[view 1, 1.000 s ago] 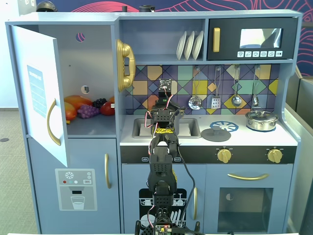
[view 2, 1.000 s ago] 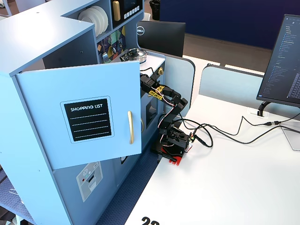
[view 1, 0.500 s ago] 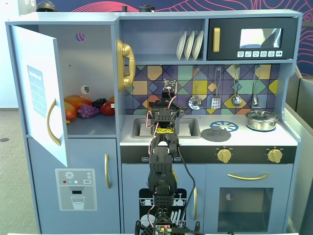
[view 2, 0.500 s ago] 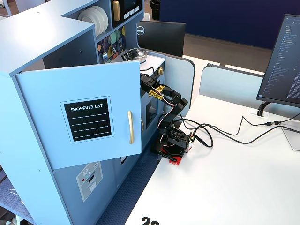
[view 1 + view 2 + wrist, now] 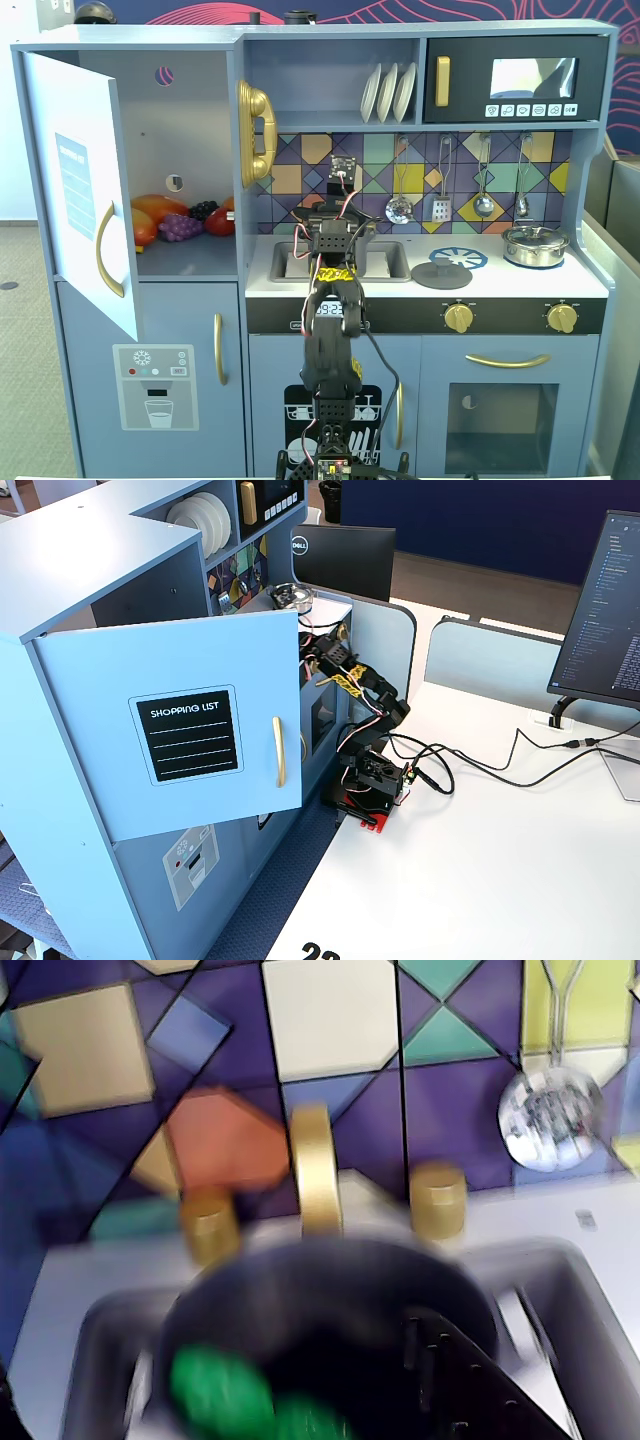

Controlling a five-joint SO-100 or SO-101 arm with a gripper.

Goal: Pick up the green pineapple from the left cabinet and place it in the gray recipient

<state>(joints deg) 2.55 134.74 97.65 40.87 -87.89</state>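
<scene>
Green blur low in wrist view: green pineapple (image 5: 225,1395) at mouth of gray recipient (image 5: 330,1290) in sink, apparently at gripper (image 5: 300,1415); whether jaws pinch it or have spread, cannot tell. Judgement: carry done, release or retreat left. Arm (image 5: 335,300) stretched up from base, wrist bent over sink (image 5: 385,262). Beyond, left cabinet (image 5: 185,150) open, other fruit (image 5: 180,222) inside.

arm (image 5: 330,340): black segments | yellow-black tape band | red, white wires | red base
</scene>
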